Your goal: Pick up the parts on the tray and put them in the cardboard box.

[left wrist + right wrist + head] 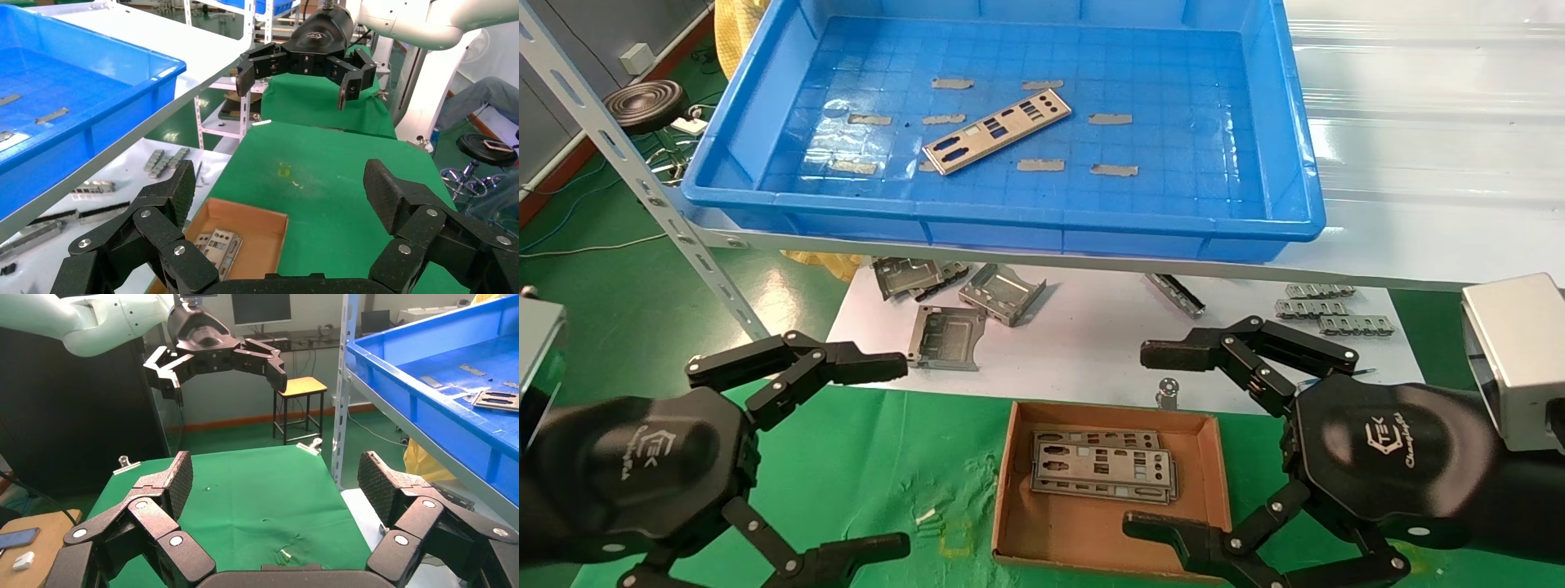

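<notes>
One silver part [997, 131] lies slantwise on the grid floor of the blue tray [1009, 216] on the shelf; it also shows in the right wrist view [497, 399]. The cardboard box [1091, 523] sits on green cloth below, with a few parts [1103, 469] stacked in it, and shows in the left wrist view [260, 242]. My left gripper [899, 457] is open and empty, left of the box. My right gripper [1142, 439] is open and empty, over the box's right side. Both hang in front of the tray, at about its height.
Boxy grey brackets [1001, 294] and punched strips [1324, 306] lie on a white sheet under the shelf. Small grey tape strips [952, 83] dot the tray floor. A slanted shelf post [641, 180] stands at the left. A small round metal piece [1168, 387] lies behind the box.
</notes>
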You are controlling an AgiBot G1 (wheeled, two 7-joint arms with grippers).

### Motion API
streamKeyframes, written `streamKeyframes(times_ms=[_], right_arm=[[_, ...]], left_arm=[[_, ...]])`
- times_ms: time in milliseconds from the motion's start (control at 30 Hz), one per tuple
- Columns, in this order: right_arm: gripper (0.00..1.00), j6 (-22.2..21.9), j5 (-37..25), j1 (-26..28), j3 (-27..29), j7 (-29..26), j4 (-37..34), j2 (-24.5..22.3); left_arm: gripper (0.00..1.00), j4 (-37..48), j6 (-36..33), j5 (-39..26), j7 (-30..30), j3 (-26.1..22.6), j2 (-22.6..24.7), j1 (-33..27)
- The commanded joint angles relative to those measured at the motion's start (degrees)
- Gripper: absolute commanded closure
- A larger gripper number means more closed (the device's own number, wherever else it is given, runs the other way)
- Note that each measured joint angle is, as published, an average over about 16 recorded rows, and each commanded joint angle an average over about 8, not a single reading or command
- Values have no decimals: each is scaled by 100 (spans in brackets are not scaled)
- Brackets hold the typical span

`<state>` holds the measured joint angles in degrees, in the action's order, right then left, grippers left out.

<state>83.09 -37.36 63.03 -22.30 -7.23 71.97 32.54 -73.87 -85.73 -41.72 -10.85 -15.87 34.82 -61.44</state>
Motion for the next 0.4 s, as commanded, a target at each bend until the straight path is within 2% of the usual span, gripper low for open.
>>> streamKeyframes(times_ms=[33,400], right_arm=[[0,0,0,0,0,0,0,0],[0,0,0,0,0,0,0,0]], left_arm=[[0,6,1,-3,2,-3,4,-3],[0,22,5,-8,7,-9,13,-6]])
